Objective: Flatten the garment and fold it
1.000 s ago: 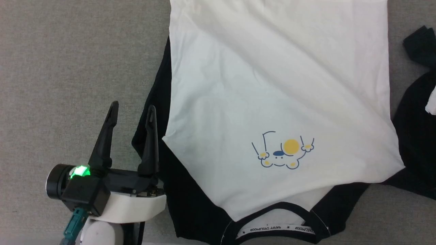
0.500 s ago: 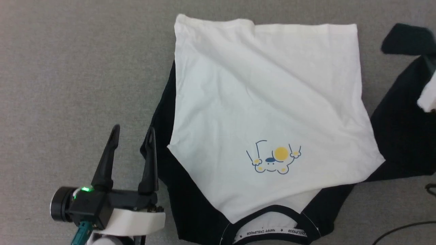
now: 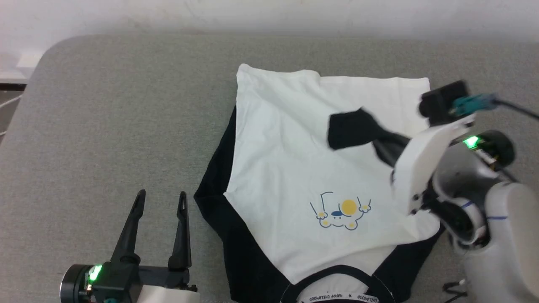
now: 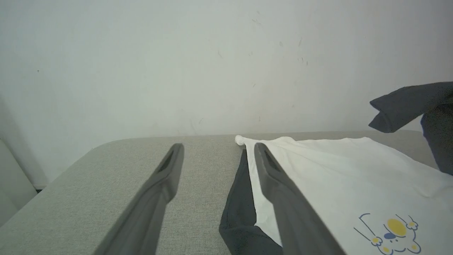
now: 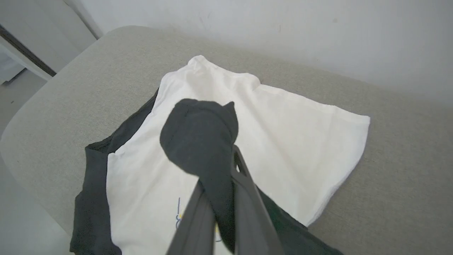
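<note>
The garment (image 3: 286, 168) lies on the grey surface with its white body up, the black collar (image 3: 337, 294) at the near edge and a small cartoon print (image 3: 340, 210) near it. One black sleeve (image 3: 217, 210) pokes out from under its left side. My right gripper (image 3: 381, 141) is shut on the other black sleeve (image 3: 349, 130) and holds it in the air over the white body; the right wrist view shows that sleeve (image 5: 201, 138) draped over the shut fingers (image 5: 247, 191). My left gripper (image 3: 161, 195) stands open just left of the garment, nothing between its fingers (image 4: 170, 177).
The grey padded surface (image 3: 105, 105) has a rounded far-left corner (image 3: 46, 54) and ends at a white wall (image 3: 252, 12). Bare grey cloth stretches left of the garment. A dark cable (image 3: 452, 288) lies at the near right by my right arm.
The head camera has lifted, so the whole picture shifted. My right arm has come in from the right, carrying the black sleeve over the white body. The left gripper stays open.
</note>
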`<state>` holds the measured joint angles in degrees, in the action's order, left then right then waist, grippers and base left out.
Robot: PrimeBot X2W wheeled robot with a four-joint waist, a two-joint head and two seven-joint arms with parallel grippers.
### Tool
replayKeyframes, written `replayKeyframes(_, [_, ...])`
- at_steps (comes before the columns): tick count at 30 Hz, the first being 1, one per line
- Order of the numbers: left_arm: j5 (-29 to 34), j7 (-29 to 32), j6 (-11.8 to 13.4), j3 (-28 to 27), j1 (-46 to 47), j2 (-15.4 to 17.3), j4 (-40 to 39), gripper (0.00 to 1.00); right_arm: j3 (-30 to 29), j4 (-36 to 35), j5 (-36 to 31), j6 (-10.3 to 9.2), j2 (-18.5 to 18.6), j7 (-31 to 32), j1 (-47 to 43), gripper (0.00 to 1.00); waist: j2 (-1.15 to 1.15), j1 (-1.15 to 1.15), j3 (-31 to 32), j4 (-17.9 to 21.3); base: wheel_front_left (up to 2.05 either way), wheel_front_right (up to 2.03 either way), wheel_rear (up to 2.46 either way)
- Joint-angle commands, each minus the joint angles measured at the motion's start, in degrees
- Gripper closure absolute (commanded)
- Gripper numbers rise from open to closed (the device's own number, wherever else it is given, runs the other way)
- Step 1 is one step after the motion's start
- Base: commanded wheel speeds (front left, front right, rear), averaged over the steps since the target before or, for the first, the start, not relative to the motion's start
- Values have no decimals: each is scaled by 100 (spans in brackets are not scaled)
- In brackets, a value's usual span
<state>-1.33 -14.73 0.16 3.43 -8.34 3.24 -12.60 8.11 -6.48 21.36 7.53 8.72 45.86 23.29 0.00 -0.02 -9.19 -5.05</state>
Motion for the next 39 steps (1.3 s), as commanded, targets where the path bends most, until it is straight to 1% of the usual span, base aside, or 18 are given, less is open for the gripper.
replayKeyframes(1, [66, -27, 52, -23, -58, 30, 6, 0, 115, -4, 51, -4, -23, -19, -73, 100, 0, 2, 125, -114, 0, 0, 0])
replayKeyframes(6, [49, -27, 58, -8, -152, 34, 47, 0, 754, 224, 261, -4, -140, -212, -273, 100, 0, 2, 282, -201, 0, 0, 0])
replayKeyframes(14, [-20, -27, 68, 0, -244, 24, 47, 0, 1674, 895, 405, -4, -306, -645, -545, 100, 0, 2, 429, -256, 0, 0, 0])
replayKeyframes(20, [-52, -27, 65, 33, -196, 14, 32, 0, 2120, 1512, 416, -4, -348, -956, -756, 100, 0, 2, 340, -274, 0, 0, 0])
replayKeyframes(28, [-93, -27, 53, 72, -98, 1, 57, 0, 2295, 2558, 295, -4, -416, -1535, -774, 100, 0, 2, 169, -311, 0, 0, 0])
replayKeyframes(39, [-131, -27, 15, 151, 76, -14, 139, 0, 2157, 4137, 30, -4, -561, -2347, -386, 100, 0, 2, -5, -431, 0, 0, 0])
